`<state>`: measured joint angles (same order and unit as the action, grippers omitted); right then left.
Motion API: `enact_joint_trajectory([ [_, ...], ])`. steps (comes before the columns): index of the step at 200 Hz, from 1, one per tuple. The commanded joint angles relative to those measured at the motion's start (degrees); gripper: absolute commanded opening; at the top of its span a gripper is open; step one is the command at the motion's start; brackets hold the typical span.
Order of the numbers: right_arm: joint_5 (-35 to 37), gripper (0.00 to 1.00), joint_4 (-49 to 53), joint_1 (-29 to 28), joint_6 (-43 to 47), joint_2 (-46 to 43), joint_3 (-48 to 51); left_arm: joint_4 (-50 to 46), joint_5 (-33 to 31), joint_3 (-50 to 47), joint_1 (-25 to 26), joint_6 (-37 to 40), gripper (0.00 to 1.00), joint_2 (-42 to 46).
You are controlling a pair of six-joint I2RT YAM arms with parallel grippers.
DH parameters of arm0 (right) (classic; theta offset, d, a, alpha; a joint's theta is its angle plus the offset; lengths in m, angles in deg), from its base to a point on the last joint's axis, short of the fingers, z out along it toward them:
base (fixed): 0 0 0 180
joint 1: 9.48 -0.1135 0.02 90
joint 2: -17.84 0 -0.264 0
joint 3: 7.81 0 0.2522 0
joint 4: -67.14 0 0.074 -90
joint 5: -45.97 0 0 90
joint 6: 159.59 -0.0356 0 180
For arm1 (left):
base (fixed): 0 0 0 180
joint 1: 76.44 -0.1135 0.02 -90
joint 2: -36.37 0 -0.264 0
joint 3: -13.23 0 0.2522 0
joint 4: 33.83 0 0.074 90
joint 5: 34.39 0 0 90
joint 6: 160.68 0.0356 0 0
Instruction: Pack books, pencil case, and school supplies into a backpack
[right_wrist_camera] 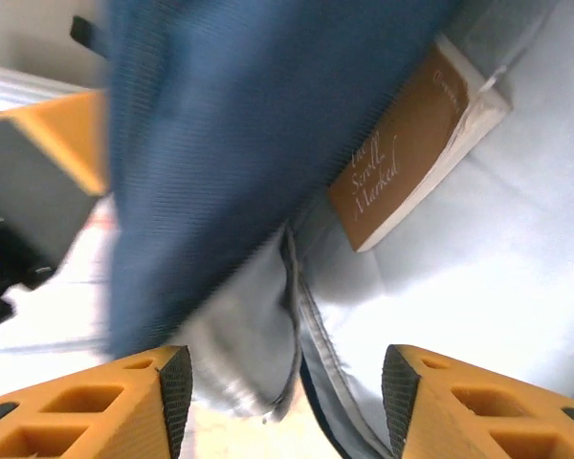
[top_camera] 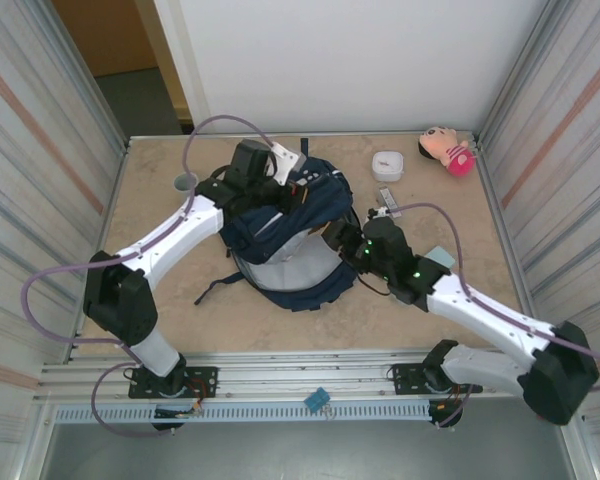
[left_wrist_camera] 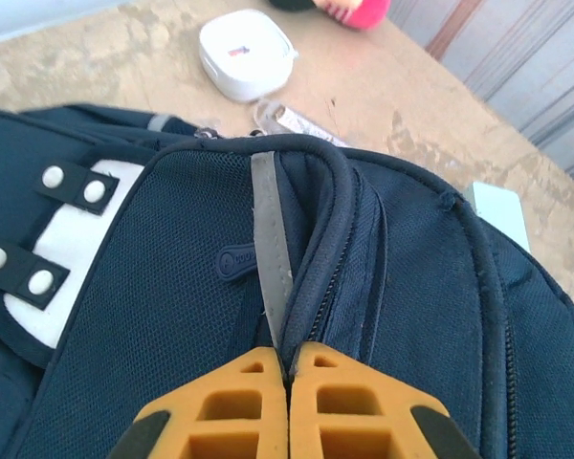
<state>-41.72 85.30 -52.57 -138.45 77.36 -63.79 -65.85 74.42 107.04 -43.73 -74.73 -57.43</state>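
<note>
Backpack (top_camera: pixel 280 235), one, lies mid-surface (top_camera: pixel 160 300). The left end effector (left_wrist_camera: pixel 287 368), pressed together, pinches its grey strip (left_wrist_camera: pixel 271 239). The right end effector (right_wrist_camera: pixel 287 382), spread, faces its opening; one book (right_wrist_camera: pixel 392 163) lies inside, just ahead. One pencil case (top_camera: pixel 441 257) rests right of the backpack.

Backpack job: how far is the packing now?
Done: a thin brown paperback book lies inside the navy fabric backpack. In hand: the left gripper is shut on the backpack's grey strip; the right gripper is open at the mouth. Left: the flat pale teal pencil case and small white packet lie outside.
</note>
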Motion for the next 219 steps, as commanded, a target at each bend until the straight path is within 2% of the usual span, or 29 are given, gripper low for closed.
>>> enact_joint_trajectory([
  [1,3.2,0.57,13.7,0.1,14.7,-5.6,-4.0,3.6,-2.6,-3.2,1.4,1.0,0.0,0.6],
  [29,3.7,0.57,16.2,1.7,23.6,-10.8,-4.3,8.0,-5.0,-9.4,6.1,0.1,0.0,-1.5],
  [56,0.2,0.57,16.9,4.4,29.5,-13.2,-3.5,14.4,-7.4,-16.4,10.5,-3.2,0.0,-4.8],
  [87,-1.1,0.58,17.3,5.2,34.3,-14.5,-2.4,16.9,-8.5,-18.8,13.5,-5.4,0.0,-10.6],
  [102,-1.8,0.58,16.9,5.2,37.2,-14.9,-1.9,17.8,-8.4,-18.9,13.7,-6.8,0.1,-10.7],
  [142,-5.0,0.6,18.6,5.2,50.1,-14.3,-3.9,10.0,-8.4,-14.0,12.4,-8.3,0.59,-1.8],
  [161,-7.3,0.62,21.3,5.2,59.0,-12.2,-7.2,6.5,-7.6,-12.6,10.4,-10.5,0.74,4.8],
  [187,-10.3,0.71,27.5,3.2,69.9,-5.9,-13.4,1.7,-7.8,-13.3,6.8,-14.7,0.84,13.0],
  [219,-8.1,0.8,33.6,-5.6,82.6,5.9,-19.5,-4.5,-8.0,-18.2,0.8,-18.8,0.87,20.3],
])
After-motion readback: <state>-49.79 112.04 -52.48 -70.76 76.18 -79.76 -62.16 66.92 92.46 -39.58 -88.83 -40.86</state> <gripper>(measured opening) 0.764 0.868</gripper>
